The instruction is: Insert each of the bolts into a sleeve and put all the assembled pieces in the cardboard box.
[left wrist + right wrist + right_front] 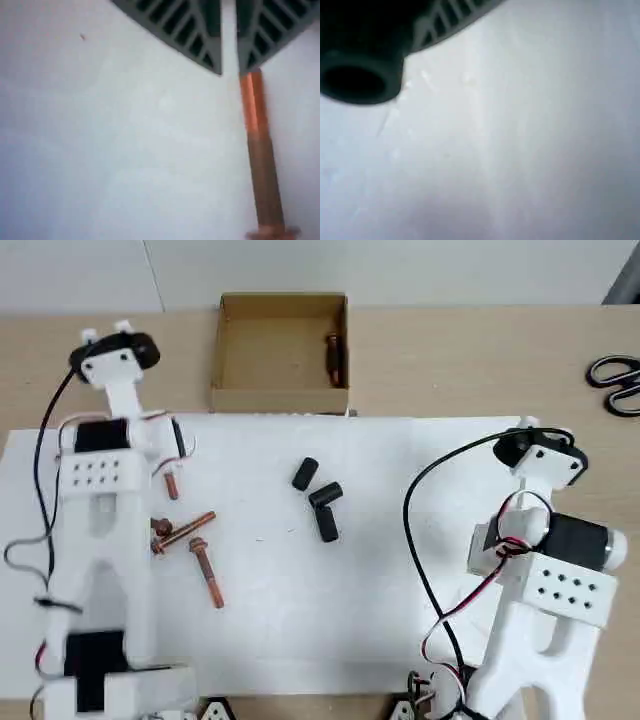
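While a white sheet point(300, 620) covers the table's point(450, 350) middle, the left gripper point(229, 70) is near a bolt point(260, 160) and the right gripper point(405, 35) pinches a sleeve point(355, 82).

Bright, even light from above; the left arm point(100, 530) throws a faint, soft shadow onto the white sheet point(400, 570); the copper bolt point(252, 107) gleams.
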`<action>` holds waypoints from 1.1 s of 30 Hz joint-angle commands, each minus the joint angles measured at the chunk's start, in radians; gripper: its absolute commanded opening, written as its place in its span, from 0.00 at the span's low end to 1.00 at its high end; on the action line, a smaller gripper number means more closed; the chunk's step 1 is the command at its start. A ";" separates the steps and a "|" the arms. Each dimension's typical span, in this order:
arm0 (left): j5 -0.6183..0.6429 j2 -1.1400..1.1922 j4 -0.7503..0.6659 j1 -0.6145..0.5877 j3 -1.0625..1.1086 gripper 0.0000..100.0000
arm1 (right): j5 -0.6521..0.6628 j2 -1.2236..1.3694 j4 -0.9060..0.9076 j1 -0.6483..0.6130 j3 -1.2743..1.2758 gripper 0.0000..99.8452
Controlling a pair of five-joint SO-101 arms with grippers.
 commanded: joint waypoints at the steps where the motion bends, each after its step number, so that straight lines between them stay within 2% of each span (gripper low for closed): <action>1: -0.031 0.078 0.046 0.006 -0.137 0.01 | -0.011 -0.024 -0.007 0.010 -0.003 0.00; 7: -0.031 0.224 0.229 0.002 -0.312 0.01 | -0.011 -0.024 -0.013 0.012 0.005 0.00; 12: -0.031 0.304 0.290 0.000 -0.403 0.02 | -0.011 -0.024 -0.016 0.012 0.006 0.00; 17: -0.029 0.354 0.276 -0.008 -0.407 0.09 | -0.011 -0.024 -0.016 0.012 0.006 0.00; 25: -0.037 0.427 0.195 -0.092 -0.410 0.09 | -0.006 -0.024 -0.016 0.012 0.006 0.00; 33: -0.061 0.457 0.149 -0.094 -0.410 0.09 | -0.005 -0.024 -0.016 0.007 0.006 0.00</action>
